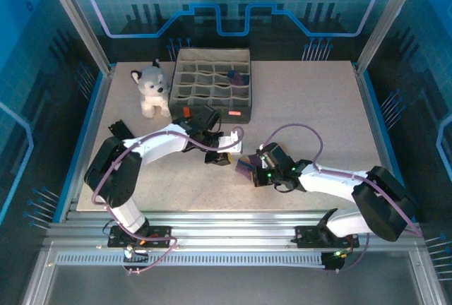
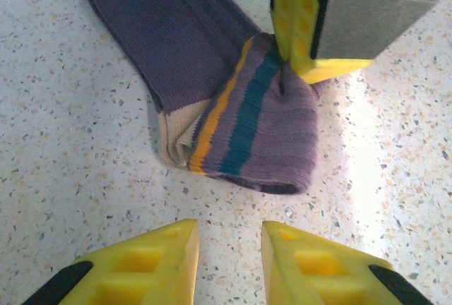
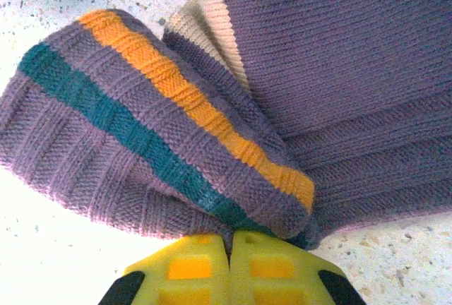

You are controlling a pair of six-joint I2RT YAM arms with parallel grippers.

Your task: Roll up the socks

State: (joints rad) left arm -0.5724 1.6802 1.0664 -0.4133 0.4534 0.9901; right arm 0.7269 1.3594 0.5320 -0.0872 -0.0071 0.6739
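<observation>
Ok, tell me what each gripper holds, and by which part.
The right gripper pinches the purple knit socks by the cuff with teal and orange stripes. The left gripper holds nothing; its jaws stand apart, short of the socks.

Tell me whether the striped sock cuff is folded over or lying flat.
Folded over. The striped cuff doubles back over the purple socks as a rounded bulge, pinched by the shut right gripper.

Top view: fixed high behind the arm bases (image 1: pixel 138 234), looking down over the whole worktop (image 1: pixel 318 121). Left wrist: low, near, facing the socks (image 2: pixel 212 72) across bare worktop. Right wrist: closest, right on them. All three share the socks.
</observation>
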